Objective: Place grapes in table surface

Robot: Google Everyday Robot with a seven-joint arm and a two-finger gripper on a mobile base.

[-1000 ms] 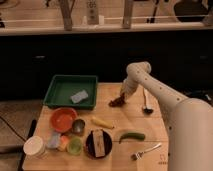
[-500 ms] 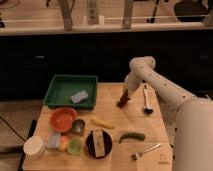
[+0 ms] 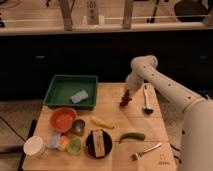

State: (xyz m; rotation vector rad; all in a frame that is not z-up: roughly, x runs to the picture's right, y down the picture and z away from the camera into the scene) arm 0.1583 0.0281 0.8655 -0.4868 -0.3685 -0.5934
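Camera view: end effector (image 3: 128, 91) over tan table surface (image 3: 112, 105)

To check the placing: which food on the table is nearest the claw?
The yellow piece, in front and to the left of the claw; the green pepper lies farther forward.

jaws above bare table, right of tray (image 3: 62, 89)
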